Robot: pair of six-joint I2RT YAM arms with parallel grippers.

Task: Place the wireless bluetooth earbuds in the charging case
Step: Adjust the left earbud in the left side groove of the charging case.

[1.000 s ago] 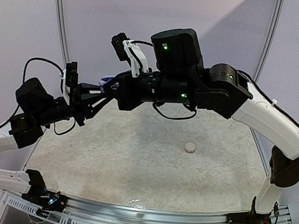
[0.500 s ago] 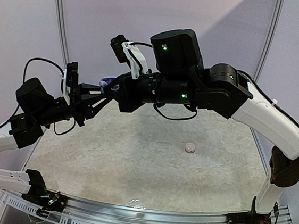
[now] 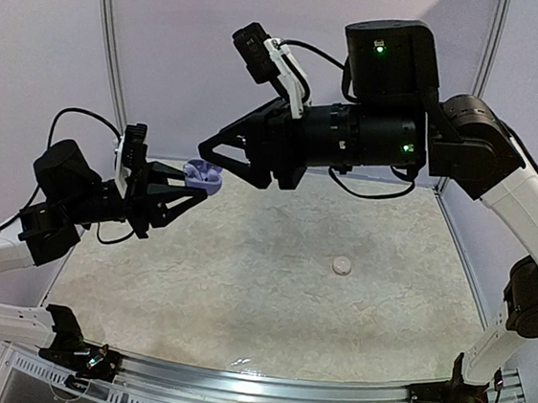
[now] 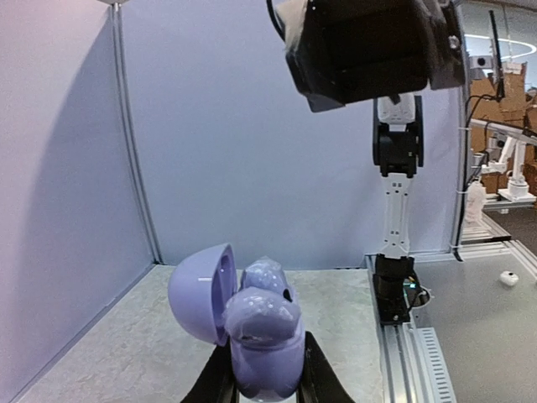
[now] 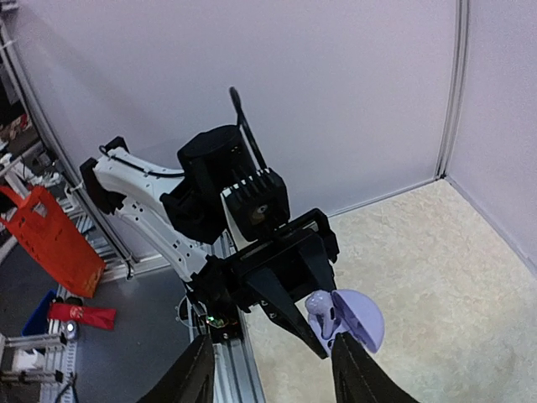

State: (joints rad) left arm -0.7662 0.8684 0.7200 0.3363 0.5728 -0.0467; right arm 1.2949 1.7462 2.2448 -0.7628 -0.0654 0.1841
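Note:
My left gripper (image 3: 194, 182) is shut on the pale lavender charging case (image 3: 202, 175), holding it in the air over the table's far left. In the left wrist view the case (image 4: 264, 357) sits between my fingers (image 4: 220, 376) with its lid (image 4: 200, 294) swung open to the left. Two lavender earbuds stand out of the case's body; the right wrist view shows one earbud (image 5: 321, 311) stem down. My right gripper (image 3: 218, 158) hangs open just above and right of the case, apart from it. A small whitish round disc lies on the table.
The pale mottled table (image 3: 241, 285) has purple walls behind and on the left. A metal rail (image 3: 259, 383) with both arm bases runs along the near edge. Seen from the right wrist, the left arm (image 5: 143, 189) reaches up from that rail.
My right gripper has opened and pulled back up and to the right, away from the case. The earbuds stay in the case, which my left gripper still holds.

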